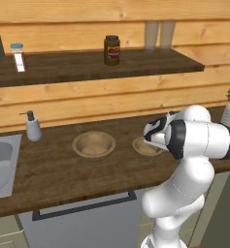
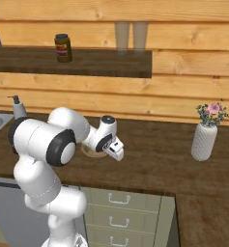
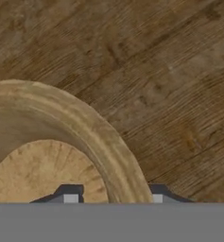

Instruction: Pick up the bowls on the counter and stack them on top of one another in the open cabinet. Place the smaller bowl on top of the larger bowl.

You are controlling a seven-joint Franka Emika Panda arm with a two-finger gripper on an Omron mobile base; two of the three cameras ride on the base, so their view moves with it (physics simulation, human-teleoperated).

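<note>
On the long dark wood-plank counter (image 1: 53, 169), the narrower tan wooden bowl (image 1: 144, 147) sits right of the wider tan wooden bowl (image 1: 93, 144). Gripper (image 3: 113, 197) spread, fingertips straddling the narrower bowl's rim: one inside, one outside.

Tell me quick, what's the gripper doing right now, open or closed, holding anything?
Gripper: open, holding nothing; its fingers straddle the rim of the smaller bowl, one inside, one outside, not yet closed on it.
</note>
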